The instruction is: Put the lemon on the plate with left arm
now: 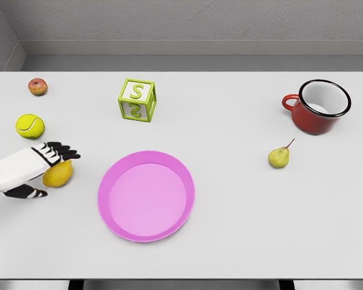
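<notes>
- Yellow marks the thing to be moved: the lemon (58, 174) lies on the white tabletop (242, 229) near the left edge, just left of the plate (146, 196), with a strip of bare surface between the two.
- The left hand (41, 172) comes in from the left and sits over the lemon. Its dark fingers (63, 151) reach across the fruit's far side, while the thumb (29, 192) shows on the near side. That bracketing suits a pinch across the fruit's width.
- The hand is still open at the lemon. The fruit is not gripped yet and is still on the surface.
- Pink and shallow, the plate lies flat near the middle of the tabletop, nothing on it. Its low rim should let the lemon be carried in from the left with little lift.
- The tennis ball (29, 126) sits just beyond the hand, and the small apple (37, 86) farther off in the far left corner. Both are round and would roll if the arm brushed them, so a path straight right seems safest.
- The green letter block (137, 99) stands beyond the plate, while the red mug (317, 107) and the pear (279, 157) are well apart on the right, clear of the work.
- The right arm does not show.
</notes>
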